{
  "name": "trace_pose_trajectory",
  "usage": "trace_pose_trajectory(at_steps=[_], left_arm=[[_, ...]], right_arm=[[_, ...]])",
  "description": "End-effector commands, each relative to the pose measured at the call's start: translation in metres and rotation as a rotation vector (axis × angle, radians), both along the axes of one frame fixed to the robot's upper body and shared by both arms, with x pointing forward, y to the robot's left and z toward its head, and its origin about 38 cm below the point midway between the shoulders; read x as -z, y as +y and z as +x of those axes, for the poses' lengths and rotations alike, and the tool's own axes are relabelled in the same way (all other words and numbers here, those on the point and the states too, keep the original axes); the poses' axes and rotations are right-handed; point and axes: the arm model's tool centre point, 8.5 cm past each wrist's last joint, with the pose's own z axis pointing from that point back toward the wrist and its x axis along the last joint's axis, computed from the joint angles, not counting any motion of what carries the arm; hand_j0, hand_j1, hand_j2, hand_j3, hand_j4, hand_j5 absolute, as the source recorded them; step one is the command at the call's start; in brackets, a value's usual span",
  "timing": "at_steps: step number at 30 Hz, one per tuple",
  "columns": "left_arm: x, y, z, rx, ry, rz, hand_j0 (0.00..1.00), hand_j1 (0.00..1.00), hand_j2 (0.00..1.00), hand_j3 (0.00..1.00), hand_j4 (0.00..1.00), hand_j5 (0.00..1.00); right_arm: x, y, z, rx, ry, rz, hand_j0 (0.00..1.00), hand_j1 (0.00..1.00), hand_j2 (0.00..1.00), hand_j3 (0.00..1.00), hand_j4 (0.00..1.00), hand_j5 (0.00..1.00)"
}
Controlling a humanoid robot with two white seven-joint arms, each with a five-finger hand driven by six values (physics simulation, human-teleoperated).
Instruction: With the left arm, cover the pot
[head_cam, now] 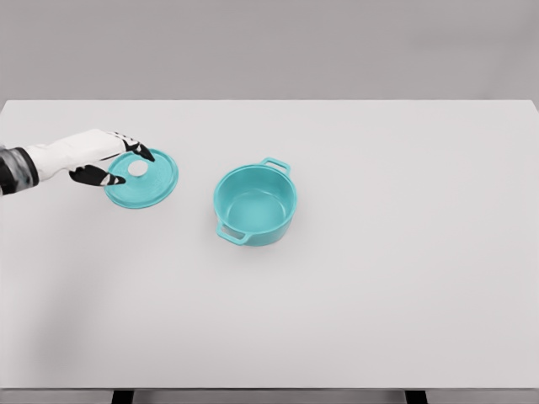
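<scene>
Fingers first: my left hand [108, 162] comes in from the left edge and sits over the near rim of the teal lid [141, 178]. The black-tipped fingers [139, 150] curl above the lid's pale round knob [137, 169], and the thumb [94, 177] lies below and to the left of it. I judge that they are closing around the knob, but from this head view I cannot tell whether they already pinch it or only bracket it. The lid looks tilted, not flat on the white table [379, 278].

That uncertainty is my main risk. If the knob is caught only by the fingertips, the lid could tip further as I raise it, hang at an angle and slide out. A grip set off-centre would probably do the same, since the lid is wide and the knob small.

Further right stands the open teal pot [255, 204], well apart from the lid, empty, with one handle toward the back right and one toward the front left. A low carry could strike the pot's near rim and shove it across the smooth tabletop. A tilted lid could land half on the rim and rest crooked, or slip inside. Releasing too high might make it bounce off.

My right hand is not in view.
</scene>
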Motion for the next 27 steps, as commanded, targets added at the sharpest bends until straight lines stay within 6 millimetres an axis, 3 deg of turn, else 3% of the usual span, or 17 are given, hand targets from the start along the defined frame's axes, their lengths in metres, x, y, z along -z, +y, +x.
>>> trace_pose_trajectory(at_steps=[1, 8, 21, 27], left_arm=[[0.003, 0.001, 0.0, -0.008, 0.009, -0.01, 0.71, 0.71, 0.71, 0.71, 0.71, 0.71], [0.013, -0.003, 0.003, -0.018, 0.032, -0.021, 0.71, 0.71, 0.71, 0.71, 0.71, 0.71], [0.006, -0.003, 0.007, -0.018, 0.016, -0.02, 0.71, 0.71, 0.71, 0.71, 0.71, 0.71], [0.013, -0.003, 0.012, -0.036, 0.038, -0.024, 0.71, 0.71, 0.71, 0.71, 0.71, 0.71]], right_arm=[[0.0, 0.0, 0.0, 0.0, 0.0, 0.0, 1.0, 1.0, 1.0, 1.0, 1.0, 1.0], [0.0, 0.0, 0.0, 0.0, 0.0, 0.0, 1.0, 1.0, 1.0, 1.0, 1.0, 1.0], [0.0, 0.0, 0.0, 0.0, 0.0, 0.0, 1.0, 1.0, 1.0, 1.0, 1.0, 1.0], [0.0, 0.0, 0.0, 0.001, 0.0, 0.0, 1.0, 1.0, 1.0, 1.0, 1.0, 1.0]])
